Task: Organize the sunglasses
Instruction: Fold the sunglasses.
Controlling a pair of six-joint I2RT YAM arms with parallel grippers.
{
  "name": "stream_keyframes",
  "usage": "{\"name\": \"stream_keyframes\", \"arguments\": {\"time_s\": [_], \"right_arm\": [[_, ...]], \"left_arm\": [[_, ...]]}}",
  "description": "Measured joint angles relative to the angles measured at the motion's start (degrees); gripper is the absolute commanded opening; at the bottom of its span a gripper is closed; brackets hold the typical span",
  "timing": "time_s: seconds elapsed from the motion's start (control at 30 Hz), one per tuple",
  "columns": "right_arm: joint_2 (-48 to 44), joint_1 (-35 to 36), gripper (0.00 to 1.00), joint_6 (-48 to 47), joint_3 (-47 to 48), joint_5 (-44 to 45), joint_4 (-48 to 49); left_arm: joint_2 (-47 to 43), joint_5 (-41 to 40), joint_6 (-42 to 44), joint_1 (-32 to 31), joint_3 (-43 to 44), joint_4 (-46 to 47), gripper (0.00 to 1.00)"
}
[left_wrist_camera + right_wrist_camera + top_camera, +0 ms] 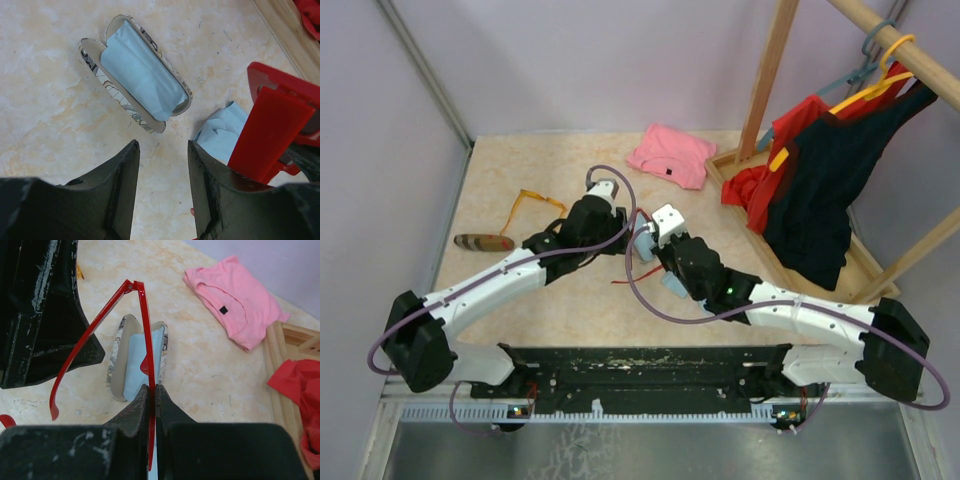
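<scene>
Sunglasses of the orange-amber pair (pixel 534 204) lie opened out on the desk (pixel 495 165) at the far left, near a shut brown case (pixel 484 242) and apart from both arms. I judge that pair is left for a later turn. The two arms meet over the middle of the desk, and what they are handling is partly hidden beneath them in the top view.

From the right wrist, the right hand (pixel 151 390) is pinched tight on the front frame of the red pair (pixel 144 325), which is raised off the desk with its arms unfolded. Directly beneath lies the open patterned case (pixel 116 355), lined with a light blue cloth (pixel 135 360). Holding the glasses by the front frame above the case looks meant for lowering them in, though the spread arms probably need folding first. A pink shirt (pixel 230 292) lies well beyond.

From the left wrist, the left hand (pixel 162 165) is parted with nothing in its gap, and it hovers near the case's near end. The red frame hangs close at its right, above a second blue cloth (pixel 220 135). I judge this hand is placed to fold an arm or steady the case.
</scene>
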Motion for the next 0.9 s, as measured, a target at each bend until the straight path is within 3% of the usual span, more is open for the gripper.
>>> {"name": "stream_keyframes", "arguments": {"time_s": [0.37,0.9], "right_arm": [[2.8,0.0,0.0,10.1,2.6,-1.7,-1.5],[5.1,0.0,0.0,17.1,4.5,-3.1,-4.0]], "left_arm": [[0.2,-2.5,-2.6,0.0,0.0,3.3,0.49],[1.8,-6.1,-3.3,0.0,0.0,4.9,0.53]]}}
